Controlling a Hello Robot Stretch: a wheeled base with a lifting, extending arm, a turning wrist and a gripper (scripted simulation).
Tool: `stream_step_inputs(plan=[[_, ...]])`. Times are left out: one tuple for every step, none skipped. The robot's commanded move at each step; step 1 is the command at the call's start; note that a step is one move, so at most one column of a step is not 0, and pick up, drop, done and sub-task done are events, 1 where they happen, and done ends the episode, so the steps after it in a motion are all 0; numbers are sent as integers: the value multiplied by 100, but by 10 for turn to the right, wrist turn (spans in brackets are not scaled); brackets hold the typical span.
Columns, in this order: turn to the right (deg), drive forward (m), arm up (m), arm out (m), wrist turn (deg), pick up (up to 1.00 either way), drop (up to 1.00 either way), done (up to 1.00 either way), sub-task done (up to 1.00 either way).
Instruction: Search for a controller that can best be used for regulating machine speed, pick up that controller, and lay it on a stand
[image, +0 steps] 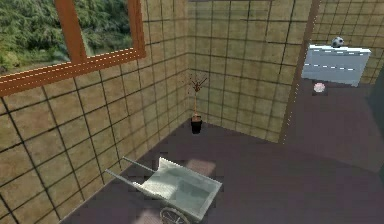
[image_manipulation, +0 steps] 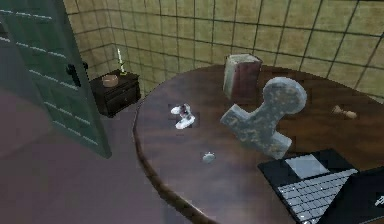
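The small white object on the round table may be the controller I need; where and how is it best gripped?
Probably across the middle of the small white object, coming from above: it lies low on the round table, with bare tabletop around it and the grey statue apart. Its finer shape is too small to tell.

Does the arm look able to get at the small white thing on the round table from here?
Probably yes: the small white thing lies near the round table's edge with bare wood around it; the grey statue stands apart, to its right.
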Motion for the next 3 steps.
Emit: stream_step_inputs(plan=[[0, 0, 50, 0, 0, 0, 0, 0, 0], [0, 0, 38, 0, 0, 0, 0, 0, 0], [0, 0, 0, 46, 0, 0, 0, 0, 0]])
